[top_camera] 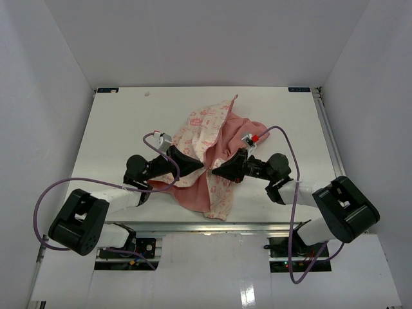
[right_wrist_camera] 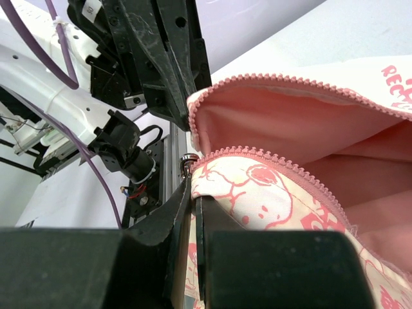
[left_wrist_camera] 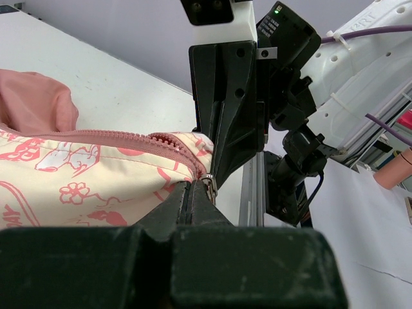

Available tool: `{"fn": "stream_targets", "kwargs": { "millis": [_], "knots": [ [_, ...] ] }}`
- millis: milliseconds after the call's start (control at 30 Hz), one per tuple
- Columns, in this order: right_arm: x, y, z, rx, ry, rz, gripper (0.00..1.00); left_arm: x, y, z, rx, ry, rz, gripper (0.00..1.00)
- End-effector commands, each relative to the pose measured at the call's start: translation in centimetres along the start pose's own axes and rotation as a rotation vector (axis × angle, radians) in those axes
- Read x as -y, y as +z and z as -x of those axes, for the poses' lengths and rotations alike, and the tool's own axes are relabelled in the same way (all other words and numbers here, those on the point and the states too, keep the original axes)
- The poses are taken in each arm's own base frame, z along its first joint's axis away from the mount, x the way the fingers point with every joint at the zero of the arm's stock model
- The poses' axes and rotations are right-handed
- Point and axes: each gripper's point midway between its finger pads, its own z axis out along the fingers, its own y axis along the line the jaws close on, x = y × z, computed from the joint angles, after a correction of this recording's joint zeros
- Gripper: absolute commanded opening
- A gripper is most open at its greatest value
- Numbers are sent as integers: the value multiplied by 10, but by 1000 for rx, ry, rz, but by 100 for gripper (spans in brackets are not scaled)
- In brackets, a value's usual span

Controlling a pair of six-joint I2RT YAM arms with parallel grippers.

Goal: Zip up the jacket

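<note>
The jacket [top_camera: 209, 138], cream with pink print and salmon lining, lies crumpled at the table's middle. My left gripper [top_camera: 202, 167] and right gripper [top_camera: 214, 171] meet tip to tip at its front edge. In the left wrist view my left gripper [left_wrist_camera: 196, 190] is shut on the jacket's zipper edge beside a metal slider [left_wrist_camera: 210, 187]. In the right wrist view my right gripper [right_wrist_camera: 194, 193] is shut on the printed jacket panel [right_wrist_camera: 270, 193], just under the pink zipper teeth [right_wrist_camera: 270, 158]. The metal slider [right_wrist_camera: 188, 161] shows at the tips. The two zipper sides gape apart above.
The white table [top_camera: 122, 129] has walls on three sides. A metal rail [top_camera: 206, 226] runs along the near edge by the arm bases. Purple cables [top_camera: 286, 154] loop off both arms.
</note>
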Motion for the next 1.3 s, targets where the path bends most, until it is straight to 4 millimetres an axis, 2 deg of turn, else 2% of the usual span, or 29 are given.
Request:
{"fn": "stream_targets", "kwargs": {
  "millis": [0,400,733,1267],
  "knots": [
    [-74,-9,72,290,-416,262,8,11,5,10,8,34,-65,0],
    [-71,-7,72,286,-411,265,8,12,7,10,5,21,-77,0],
    [-70,-6,69,281,-404,270,8,20,6,11,28,-14,-128,0],
    [-71,-6,71,285,-403,274,8,20,7,8,21,-15,-138,0]
  ]
}}
